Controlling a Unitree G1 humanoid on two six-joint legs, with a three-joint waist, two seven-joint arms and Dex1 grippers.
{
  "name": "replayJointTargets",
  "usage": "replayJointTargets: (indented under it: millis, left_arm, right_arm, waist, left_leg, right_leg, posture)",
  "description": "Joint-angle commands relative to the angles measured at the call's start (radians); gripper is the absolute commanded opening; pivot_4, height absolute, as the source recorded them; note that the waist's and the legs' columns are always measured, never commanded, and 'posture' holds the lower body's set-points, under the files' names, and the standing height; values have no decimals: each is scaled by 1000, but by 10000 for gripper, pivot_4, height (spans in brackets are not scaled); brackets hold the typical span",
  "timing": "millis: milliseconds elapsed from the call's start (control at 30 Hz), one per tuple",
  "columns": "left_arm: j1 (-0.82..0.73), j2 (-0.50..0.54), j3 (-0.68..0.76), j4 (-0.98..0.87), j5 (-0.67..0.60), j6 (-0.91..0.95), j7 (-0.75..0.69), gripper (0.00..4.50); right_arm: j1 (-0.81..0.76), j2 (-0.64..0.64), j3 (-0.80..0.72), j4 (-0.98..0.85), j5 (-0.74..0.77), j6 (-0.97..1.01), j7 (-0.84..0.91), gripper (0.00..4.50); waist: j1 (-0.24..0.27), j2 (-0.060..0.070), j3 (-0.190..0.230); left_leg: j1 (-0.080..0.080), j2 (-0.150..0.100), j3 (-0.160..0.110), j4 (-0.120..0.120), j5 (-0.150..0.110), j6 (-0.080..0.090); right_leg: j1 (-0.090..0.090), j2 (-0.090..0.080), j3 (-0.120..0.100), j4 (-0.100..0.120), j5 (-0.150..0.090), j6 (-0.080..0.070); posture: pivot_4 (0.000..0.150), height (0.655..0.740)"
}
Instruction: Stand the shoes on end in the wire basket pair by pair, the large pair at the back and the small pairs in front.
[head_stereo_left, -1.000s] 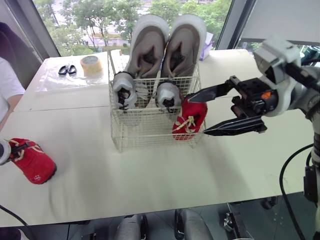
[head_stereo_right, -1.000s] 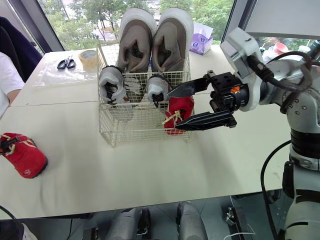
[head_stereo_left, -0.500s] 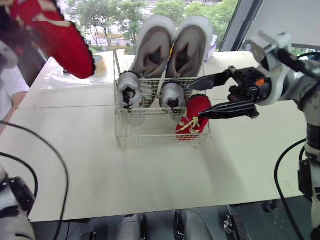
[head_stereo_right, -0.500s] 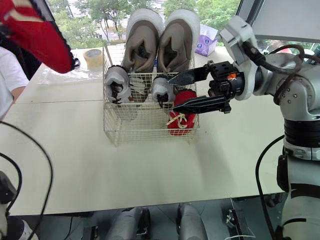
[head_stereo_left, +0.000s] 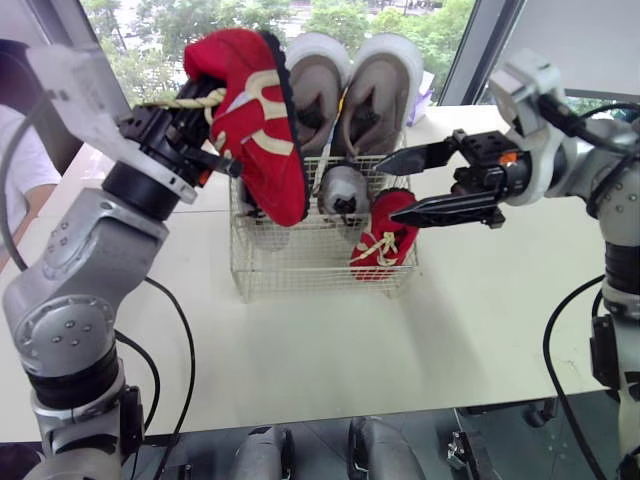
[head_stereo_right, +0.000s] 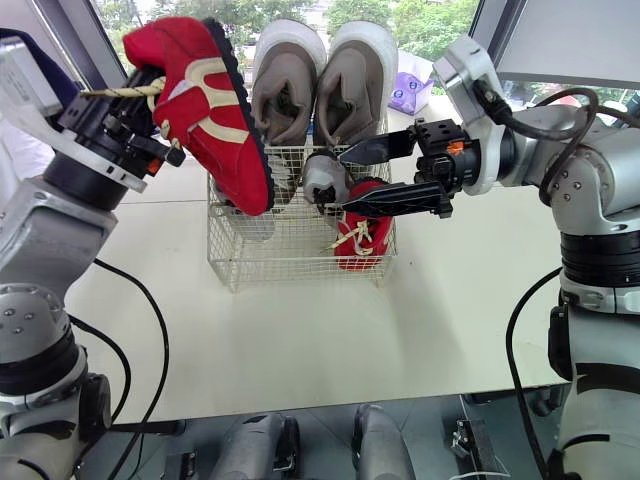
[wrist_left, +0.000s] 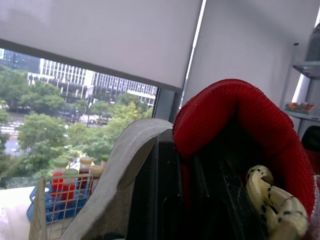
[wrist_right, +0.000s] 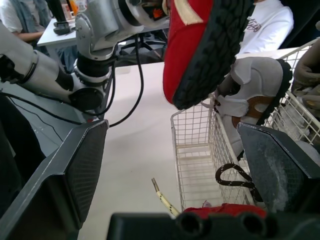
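Elbow bent and forearm raised, the left claw (head_stereo_right: 150, 128) clenches a red shoe (head_stereo_left: 262, 140), now swung in from the far left to hang toe-down over the wire basket's (head_stereo_left: 300, 272) near-left part, while the right claw (head_stereo_left: 390, 192) stays spread at the other red shoe (head_stereo_left: 385, 242) standing near-right inside.

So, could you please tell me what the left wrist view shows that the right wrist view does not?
The left wrist view adds the inside of the held red shoe, its cream lace, and capped bottles by the window. The right wrist view adds a small grey shoe and a second red shoe in the wire basket, the open right hand, and a person in a white shirt. Both include the held red shoe, which the right wrist view shows by its black sole.
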Motion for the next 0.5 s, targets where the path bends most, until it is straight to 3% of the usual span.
replayJointTargets:
  millis: [33,267,500]
  left_arm:
    - [41,-9,-80,-8,144,-46,-58,527]
    - [129,-49,-222,-41,384,-95,-107,527]
    - [242,-88,-345,-88,703,-164,-55,527]
  right_arm:
    - [-13,-5,-48,-34,20,16,-27,45000]
    - [-3,-4,-69,-59,41,47,-67,45000]
    - [4,-3,-91,-73,58,67,-99,45000]
  waist:
    - [2,0,0]
    - [0,0,0]
    - [1,1,0]
  left_leg:
    - [0,0,0,0,0,0]
    - [-2,1,-1,7,-2,3]
    - [-3,2,-1,10,-3,5]
  right_leg:
    - [1,0,0,0,0,0]
    - [2,1,0,0,0,0]
    - [3,1,0,0,0,0]
  posture:
    - [1500,7400]
    - [1500,7400]
    - [1500,7400]
